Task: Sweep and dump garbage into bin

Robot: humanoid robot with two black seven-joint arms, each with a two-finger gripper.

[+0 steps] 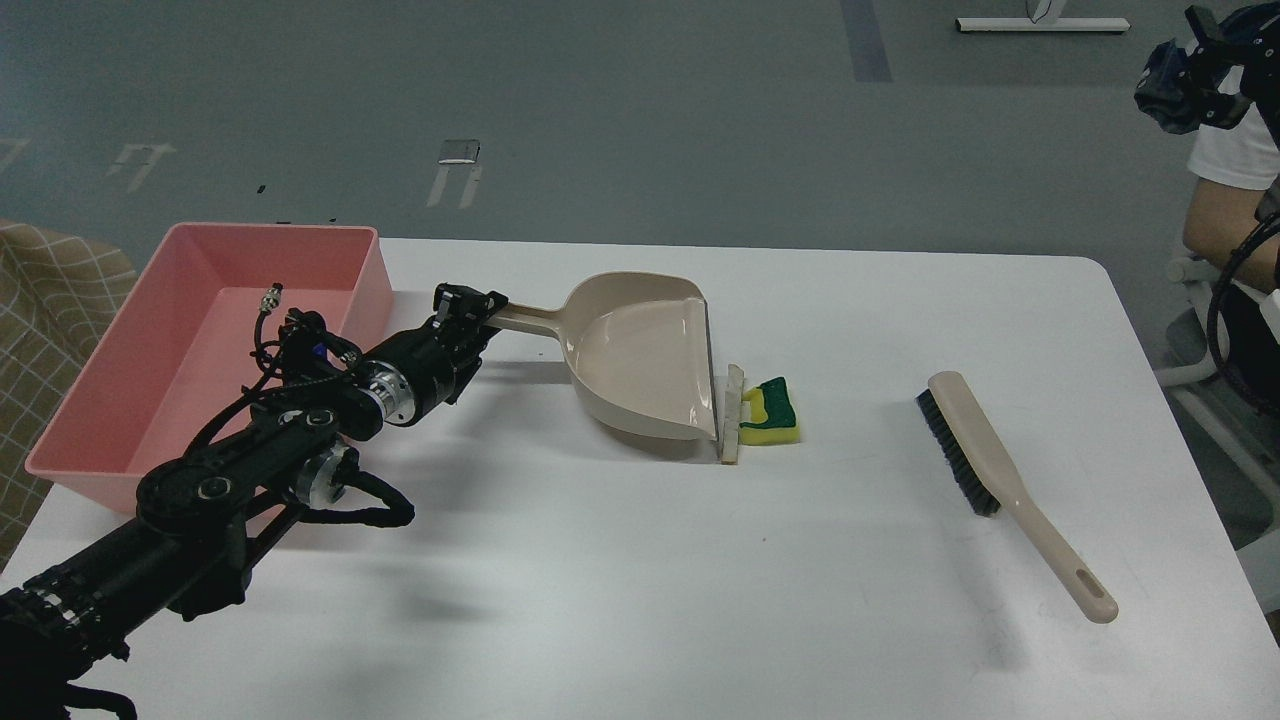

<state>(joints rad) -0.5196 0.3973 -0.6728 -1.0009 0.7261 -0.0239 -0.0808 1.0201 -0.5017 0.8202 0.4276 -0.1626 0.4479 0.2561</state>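
My left gripper (478, 308) is shut on the handle of the beige dustpan (640, 355). The pan is tilted and lifted a little, its open mouth facing right, with only its front lower corner near the table. Just right of its lip lies the garbage: a thin whitish strip (734, 413) and, touching it, a yellow sponge chunk with a green top (770, 412). The pink bin (150, 400) stands at the table's left edge, behind my left arm. My right gripper is not in view.
A beige brush with black bristles (985, 466) lies on the right of the white table (640, 600), handle toward the near right corner. A person sits beyond the table's right edge (1235, 200). A checked cloth (50, 300) is left of the bin.
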